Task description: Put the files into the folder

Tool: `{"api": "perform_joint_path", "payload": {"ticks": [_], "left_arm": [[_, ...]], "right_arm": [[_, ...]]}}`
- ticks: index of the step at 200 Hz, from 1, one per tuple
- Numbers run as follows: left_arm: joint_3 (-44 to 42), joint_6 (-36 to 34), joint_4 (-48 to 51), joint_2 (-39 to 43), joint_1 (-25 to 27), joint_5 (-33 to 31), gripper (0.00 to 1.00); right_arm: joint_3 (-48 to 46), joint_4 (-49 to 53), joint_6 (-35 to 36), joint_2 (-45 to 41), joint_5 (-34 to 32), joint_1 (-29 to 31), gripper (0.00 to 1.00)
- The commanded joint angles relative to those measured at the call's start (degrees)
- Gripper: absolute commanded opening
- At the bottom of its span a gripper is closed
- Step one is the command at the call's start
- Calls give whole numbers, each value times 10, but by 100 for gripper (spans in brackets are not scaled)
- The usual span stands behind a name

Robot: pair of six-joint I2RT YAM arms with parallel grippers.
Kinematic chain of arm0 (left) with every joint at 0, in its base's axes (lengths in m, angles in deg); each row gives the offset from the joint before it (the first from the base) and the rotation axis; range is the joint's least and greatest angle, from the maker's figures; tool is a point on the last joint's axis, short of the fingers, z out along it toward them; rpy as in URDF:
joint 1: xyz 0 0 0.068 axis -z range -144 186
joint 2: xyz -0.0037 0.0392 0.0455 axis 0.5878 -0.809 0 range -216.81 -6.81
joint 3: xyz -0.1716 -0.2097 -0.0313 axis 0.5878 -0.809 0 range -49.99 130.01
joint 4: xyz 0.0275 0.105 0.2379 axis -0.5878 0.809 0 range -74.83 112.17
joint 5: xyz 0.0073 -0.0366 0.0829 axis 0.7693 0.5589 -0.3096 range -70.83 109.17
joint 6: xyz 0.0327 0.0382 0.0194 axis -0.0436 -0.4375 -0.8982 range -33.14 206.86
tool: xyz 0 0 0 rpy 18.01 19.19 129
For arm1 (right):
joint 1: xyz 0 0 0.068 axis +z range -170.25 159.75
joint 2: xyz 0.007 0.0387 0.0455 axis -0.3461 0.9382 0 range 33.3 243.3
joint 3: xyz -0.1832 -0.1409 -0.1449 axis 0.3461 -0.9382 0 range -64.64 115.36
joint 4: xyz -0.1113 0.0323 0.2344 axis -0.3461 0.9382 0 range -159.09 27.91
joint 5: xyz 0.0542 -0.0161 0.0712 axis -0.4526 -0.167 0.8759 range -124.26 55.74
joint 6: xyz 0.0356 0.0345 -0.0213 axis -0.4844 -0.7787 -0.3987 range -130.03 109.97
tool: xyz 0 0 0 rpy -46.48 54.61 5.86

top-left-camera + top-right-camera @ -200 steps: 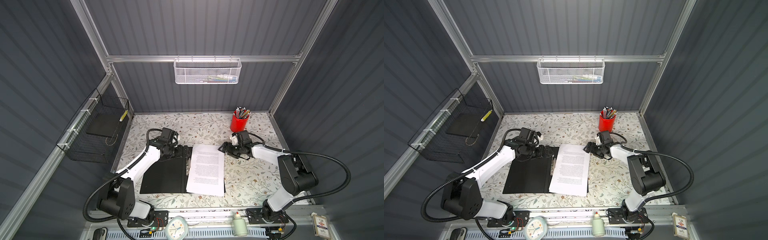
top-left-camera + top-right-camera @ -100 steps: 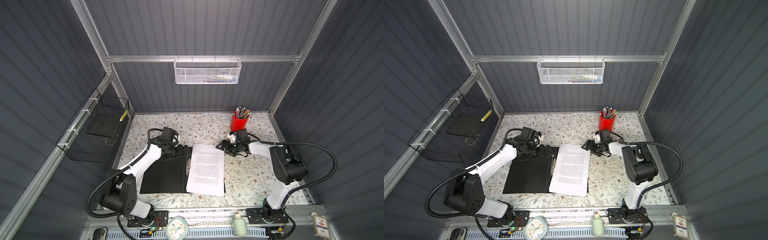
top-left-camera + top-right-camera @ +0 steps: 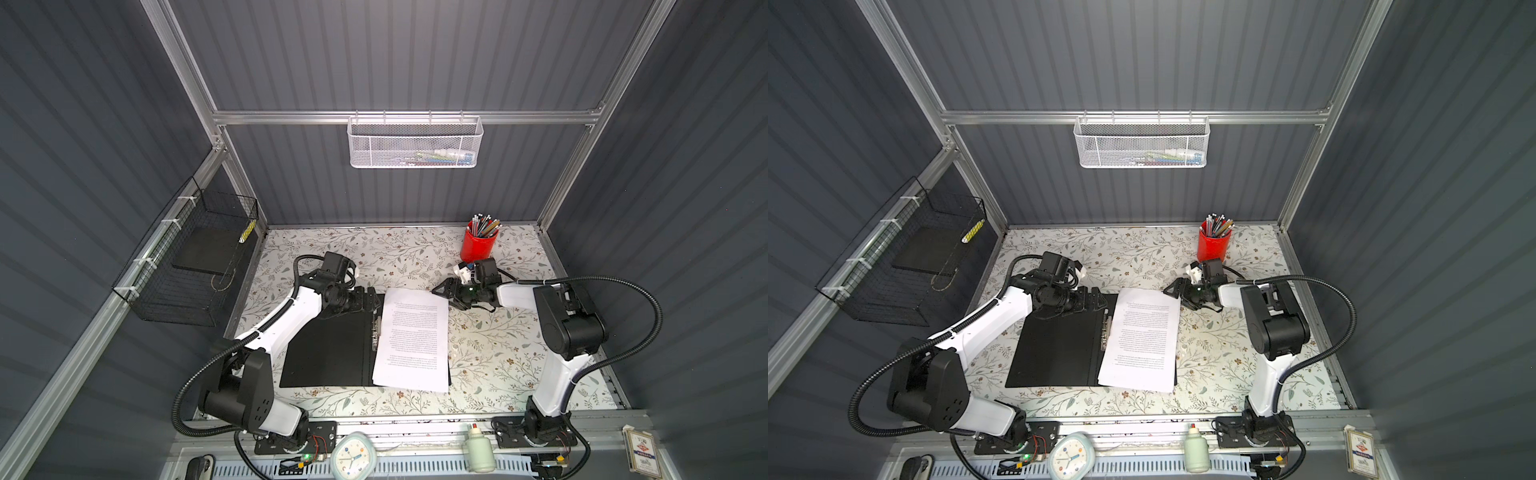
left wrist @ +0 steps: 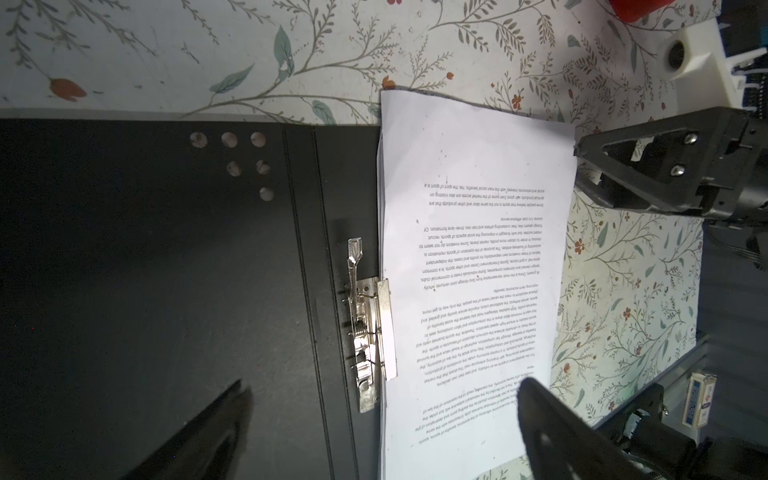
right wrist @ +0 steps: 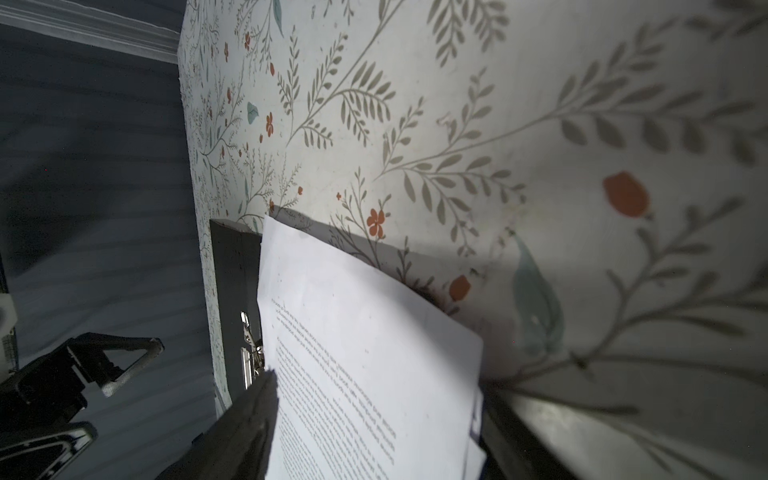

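Floral table (image 3: 498,353) bears folder (image 3: 328,349); left wrist view alone shows dots (image 4: 229,139).

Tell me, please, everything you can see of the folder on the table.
The folder lies open and flat on the floral table, black inside up. A metal clip sits beside the spine, and small round dots sit near its far edge. The white files cover its right half, edge against the clip. The open left gripper is over its far edge.
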Motion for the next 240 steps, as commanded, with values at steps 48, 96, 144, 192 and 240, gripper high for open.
{"api": "perform_joint_path", "payload": {"ticks": [48, 96, 144, 192, 240], "left_arm": [[19, -5, 18, 1, -5, 3, 100], [20, -10, 24, 3, -8, -1, 100], [19, -13, 27, 2, -10, -3, 100], [16, -14, 29, 1, -10, -3, 100], [12, -14, 28, 3, -10, -3, 100]], "right_arm": [[-15, 11, 1, 13, -14, 0, 48], [-19, -9, -4, 17, -2, 0, 22], [-16, -21, -5, 14, 18, 1, 6], [-13, -25, 7, 2, 40, 1, 1], [2, -16, 19, 6, 56, 3, 2]]}}
